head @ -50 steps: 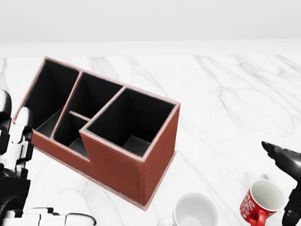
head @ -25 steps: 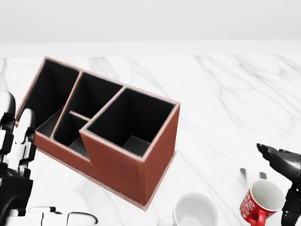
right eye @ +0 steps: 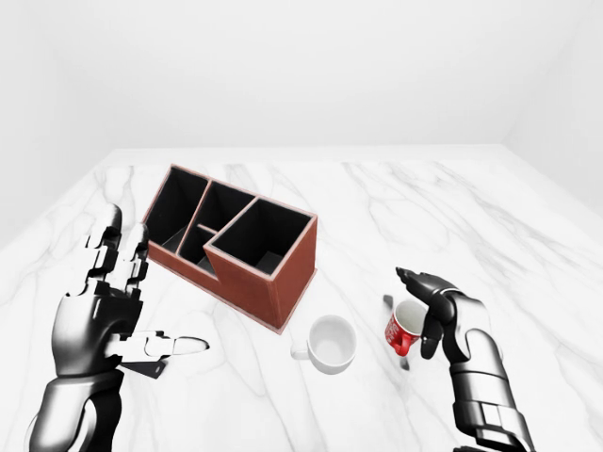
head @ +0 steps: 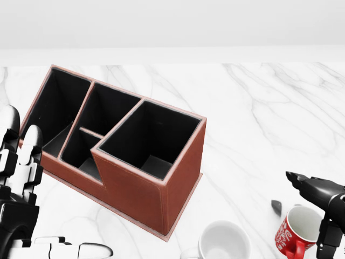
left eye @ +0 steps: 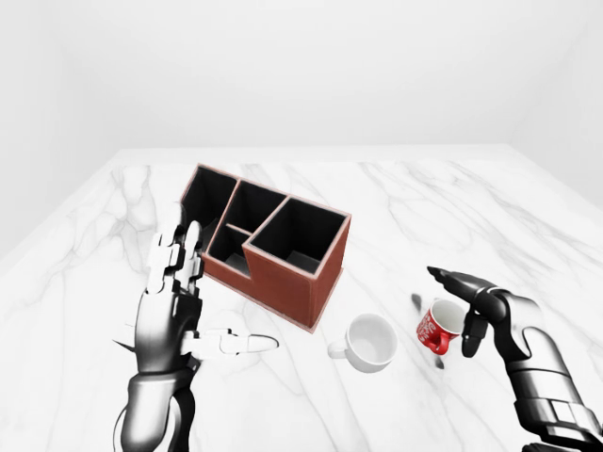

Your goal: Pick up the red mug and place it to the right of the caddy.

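right hand (left eye: 468, 311) spread wide round red mug (left eye: 439, 326), lower right, poised to grasp | mug on worktop (left eye: 424, 207), right of caddy (left eye: 268, 242); white mug (left eye: 369, 342) between | left hand (left eye: 174, 297) open, idle, lower left

Glossy red mug (left eye: 439, 325), matt leather-like caddy (left eye: 273, 247), polished marble table (left eye: 424, 202), glossy white mug (left eye: 369, 342).

Red mug (left eye: 440, 327) with white lettering sits tilted, mouth open upward, well to the right of the caddy (left eye: 270, 244), a brown box with black compartments.
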Motion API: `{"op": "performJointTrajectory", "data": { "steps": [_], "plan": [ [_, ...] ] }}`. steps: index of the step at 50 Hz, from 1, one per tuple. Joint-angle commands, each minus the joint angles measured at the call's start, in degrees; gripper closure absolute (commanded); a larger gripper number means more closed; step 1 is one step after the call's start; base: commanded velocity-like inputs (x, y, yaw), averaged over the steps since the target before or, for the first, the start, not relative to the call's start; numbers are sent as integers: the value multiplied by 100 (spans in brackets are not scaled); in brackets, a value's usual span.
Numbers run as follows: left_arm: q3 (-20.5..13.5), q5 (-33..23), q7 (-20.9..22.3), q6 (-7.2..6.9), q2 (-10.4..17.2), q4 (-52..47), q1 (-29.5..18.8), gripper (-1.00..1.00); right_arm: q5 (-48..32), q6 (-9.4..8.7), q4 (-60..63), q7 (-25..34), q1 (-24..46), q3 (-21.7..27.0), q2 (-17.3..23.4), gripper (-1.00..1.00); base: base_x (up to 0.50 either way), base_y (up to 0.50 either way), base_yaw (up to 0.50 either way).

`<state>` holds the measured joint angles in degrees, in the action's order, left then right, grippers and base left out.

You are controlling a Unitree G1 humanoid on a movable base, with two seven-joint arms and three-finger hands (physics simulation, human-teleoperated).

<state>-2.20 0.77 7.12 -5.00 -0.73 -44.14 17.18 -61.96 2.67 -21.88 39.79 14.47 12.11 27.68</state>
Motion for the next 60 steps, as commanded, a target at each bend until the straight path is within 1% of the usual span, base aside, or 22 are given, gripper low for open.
{"op": "performJointTrajectory", "data": {
  "steps": [1, 12, 19, 24, 25, 26, 27, 29, 30, 32, 34, 40, 45, 47, 53, 59, 60],
  "plan": [
    [14, -9, 2, 0, -2, 65, -16, -100, -82, 3, -171, -81, 67, -113, -46, -100, 0, 0, 0],
    [56, -37, -17, 0, 8, 114, -23, -100, -84, 6, -270, -124, 94, -150, -57, -100, 0, 0, 0],
    [47, -26, -23, 0, 17, 99, -12, -100, -102, 24, -600, -370, 188, -252, -101, -100, 0, 0, 0],
    [59, -35, -29, 0, 15, 118, -20, -100, -86, -90, -677, -453, 216, -300, -142, -100, 0, 0, 0],
    [59, -34, -28, 0, 16, 125, -17, -100, -73, -111, -663, -438, 212, -300, -145, -87, 0, 0, 0],
    [58, -32, -29, 0, 17, 114, -16, -100, -42, -104, -672, -460, 221, -301, -154, 27, 0, 0, 0],
    [59, -31, -29, 0, 17, 115, -18, -100, -16, -158, -618, -430, 206, -290, -170, 100, 0, 0, 0],
    [59, -31, -28, 0, 18, 141, -22, -100, -12, -176, -477, -338, 103, -281, -158, 100, 0, 0, 0],
    [65, -37, -33, 0, 17, 156, -25, -100, -19, -214, -402, -322, 90, -263, -162, 100, 0, 0, 0],
    [68, -35, -35, 0, 20, 148, -34, -100, -17, -206, -365, -280, 91, -251, -143, 100, 0, 0, 0],
    [81, -41, -40, 0, 18, 153, -22, -100, -16, -244, -292, -234, 96, -222, -145, 100, 0, 0, 0],
    [110, -42, -50, 0, 23, 127, -4, -100, -64, -251, 156, 18, -114, -109, -125, 100, 0, 0, 0],
    [170, -67, -68, 0, 32, 131, 16, -100, -66, -291, 525, 21, -184, 43, -109, 100, 0, 0, 0],
    [164, -57, -71, 0, 38, 141, 6, -100, -68, -281, 646, 21, -225, 96, -93, 100, 0, 0, 0],
    [174, -50, -79, 0, 41, 122, 17, -100, -8, -325, 1537, 21, -480, 484, 2, 100, 0, 0, 0],
    [192, -53, -88, 0, 47, 127, 19, -100, 50, -351, 2014, 21, -428, 776, 94, 100, 0, 0, 0],
    [192, -51, -88, 0, 48, 131, 21, -100, 69, -390, 2126, 21, -387, 812, 112, 100, 0, 0, 0]
  ]
}}
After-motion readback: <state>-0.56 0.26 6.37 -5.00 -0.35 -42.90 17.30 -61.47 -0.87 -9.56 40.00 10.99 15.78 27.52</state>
